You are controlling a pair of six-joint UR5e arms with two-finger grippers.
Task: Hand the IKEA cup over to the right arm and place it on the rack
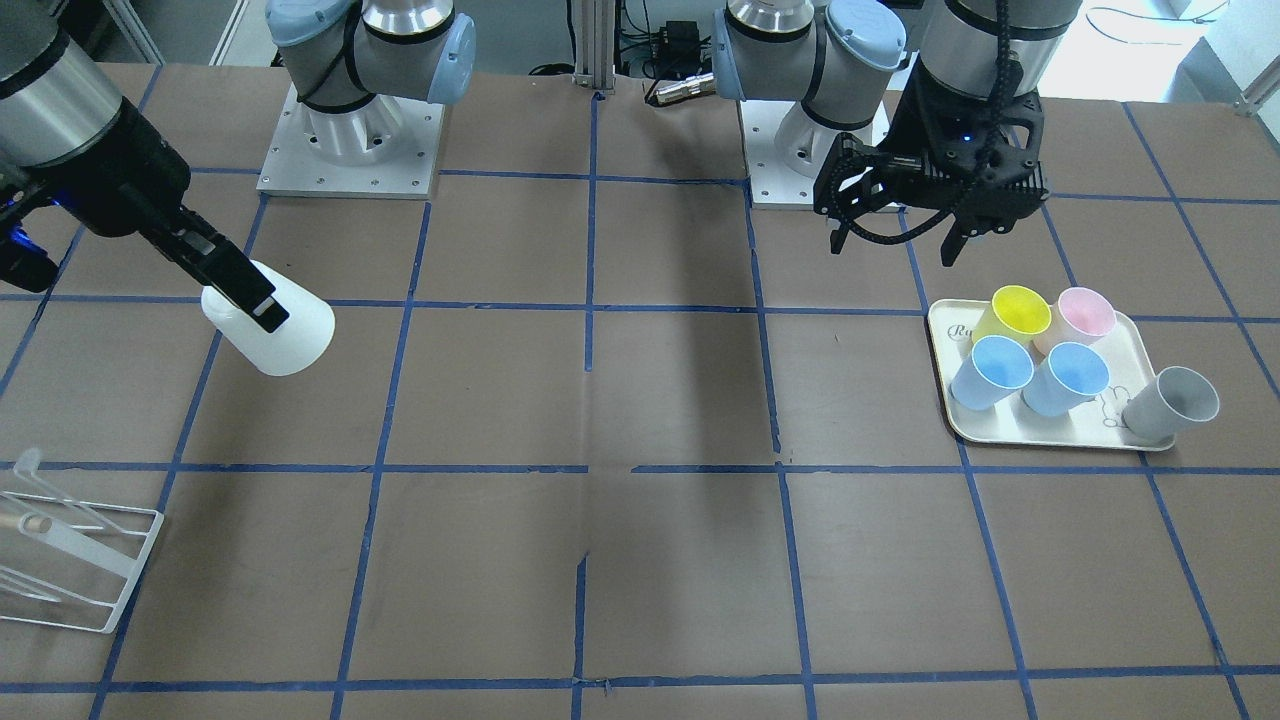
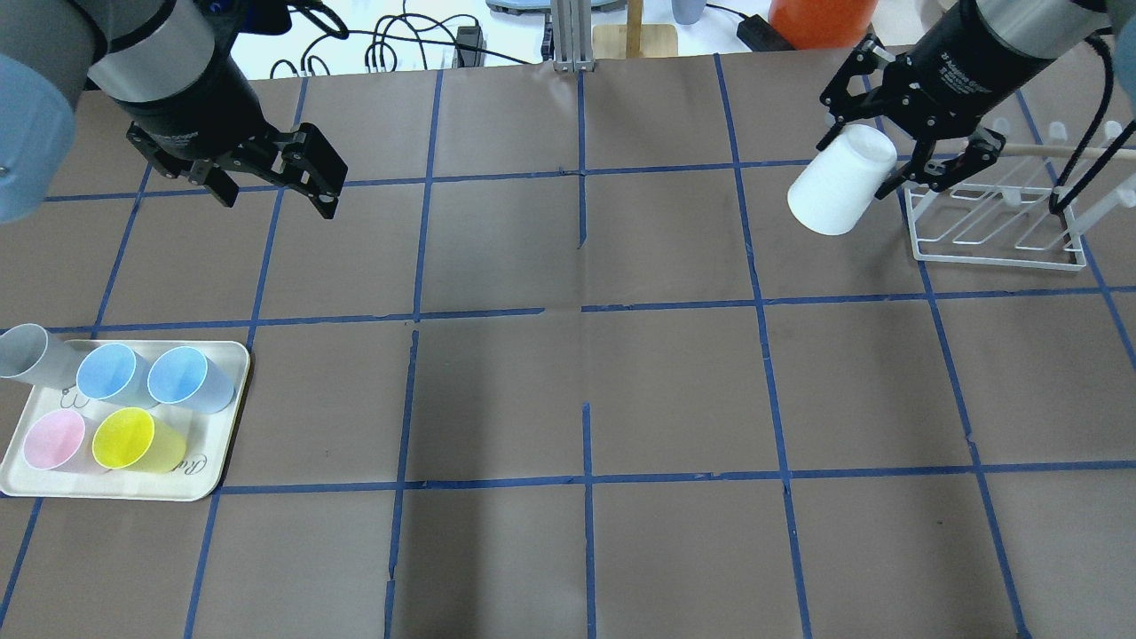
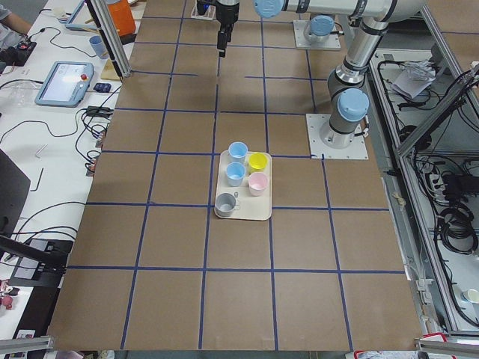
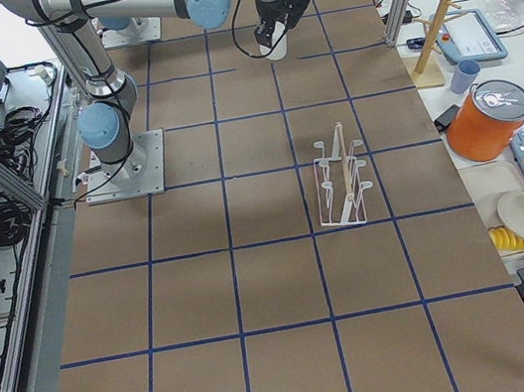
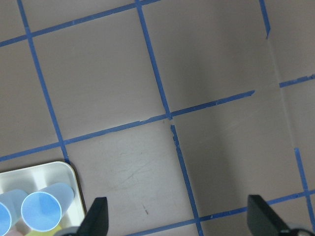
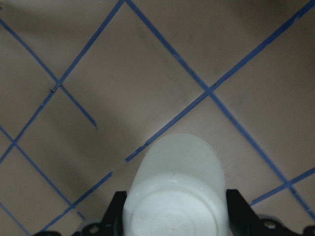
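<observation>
My right gripper (image 2: 865, 164) is shut on the IKEA cup (image 2: 834, 191), a plain whitish tumbler. It holds the cup tilted in the air, mouth pointing down and away from the wrist, just left of the white wire rack (image 2: 994, 240). In the front-facing view the cup (image 1: 285, 335) hangs up and to the right of the rack (image 1: 70, 560). The right wrist view shows the cup's base (image 6: 177, 196) between the fingers. My left gripper (image 2: 275, 191) is open and empty above bare table, beyond the tray, and it also shows in the front-facing view (image 1: 893, 245).
A cream tray (image 2: 213, 479) at the near left holds two blue cups (image 2: 106, 373), a pink cup (image 2: 53, 439) and a yellow cup (image 2: 129, 439). A grey cup (image 2: 27, 355) lies at its edge. Brown paper with blue tape lines covers the table.
</observation>
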